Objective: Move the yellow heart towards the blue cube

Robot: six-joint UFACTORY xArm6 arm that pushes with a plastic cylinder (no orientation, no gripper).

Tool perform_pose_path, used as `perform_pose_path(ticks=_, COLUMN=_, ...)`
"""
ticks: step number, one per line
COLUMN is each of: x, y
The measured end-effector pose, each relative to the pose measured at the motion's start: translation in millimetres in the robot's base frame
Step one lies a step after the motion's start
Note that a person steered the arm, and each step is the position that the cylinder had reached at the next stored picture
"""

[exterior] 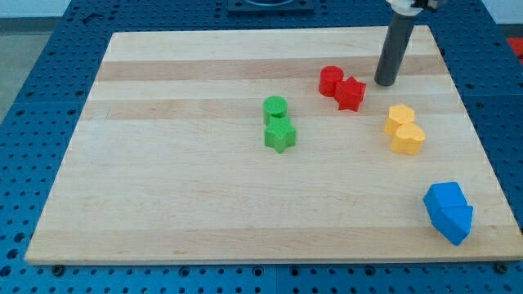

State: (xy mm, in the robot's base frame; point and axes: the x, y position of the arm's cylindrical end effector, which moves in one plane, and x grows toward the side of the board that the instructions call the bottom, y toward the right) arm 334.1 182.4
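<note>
A: Quick pass. Pale wooden board (204,204), small plastic blocks on it. Where's the target?

B: Two yellow plastic blocks touching, toward the view's right. The lower one at (408,139) reads as the yellow heart (lobes hard to confirm at this size); the yellow hexagon-ish block (400,115) sits at its 11 o'clock.

A: Blue?

B: Two blue blocks pressed together near the board's lower right corner. The blue cube (444,198) I take as the upper one, the other blue block (456,224) at its 5 o'clock. From the heart the cube is near, at about 5 o'clock.

A: Rod?

B: My tip (385,82) is down on the board, touching nothing, no jaws to open, nothing held. It's at 12 o'clock of the yellow pair, just right of the red star (350,94) and red cylinder (330,80).

A: Handling?

B: Likely light, rigid, slides easily on smooth wood, may spin if hit off-centre. Push on the heart's upper-left face, at 11 o'clock; the hexagon is in the way there.

A: Others?

B: Green cylinder (275,107) above green star (279,135), mid-board, well apart.
</note>
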Motion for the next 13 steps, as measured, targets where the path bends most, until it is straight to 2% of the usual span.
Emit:
perform_pose_path(ticks=3, x=82.4, y=-30.4)
perform_pose_path(ticks=5, x=133.3, y=-30.5)
perform_pose_path(ticks=7, x=131.7, y=-17.4)
perform_pose_path(ticks=8, x=132.9, y=16.3)
perform_pose_path(ticks=9, x=132.9, y=16.3)
perform_pose_path(ticks=11, x=98.6, y=16.2)
perform_pose_path(ticks=13, x=94.7, y=20.2)
